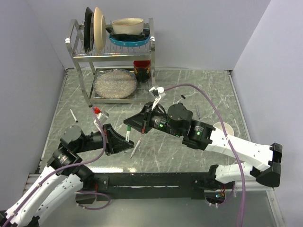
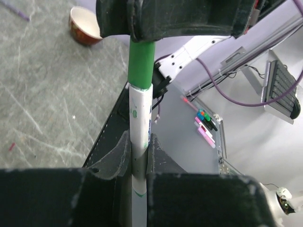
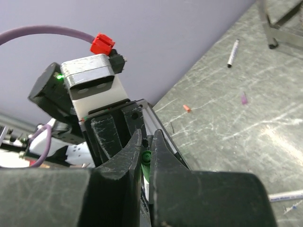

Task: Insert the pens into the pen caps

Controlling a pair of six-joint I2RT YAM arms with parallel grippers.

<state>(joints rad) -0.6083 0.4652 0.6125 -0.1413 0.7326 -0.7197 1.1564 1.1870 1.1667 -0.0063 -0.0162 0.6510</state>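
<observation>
Right claw (image 3: 147,138): fingers clamped on green cap (image 3: 146,158), seen end-on. Directly beyond: left arm wrist housing (image 3: 90,78), silver, with red connector (image 3: 102,43) and purple cable (image 3: 42,32). Worktop (image 3: 227,137): pen (image 3: 232,53) near wall-side edge; small orange-red cap (image 3: 187,108) and small pink piece (image 3: 244,98) lying apart; second pen (image 3: 285,195) at right border.

Black left gripper (image 1: 129,144) and black right gripper (image 1: 132,124) meet tip to tip mid-table, closing the centre lane. Tall steel wire dish rack (image 1: 118,55) blocks far left. Looping purple cable (image 1: 189,85) arches over right arm. Bare grey marbled tabletop (image 1: 213,80) open far right
</observation>
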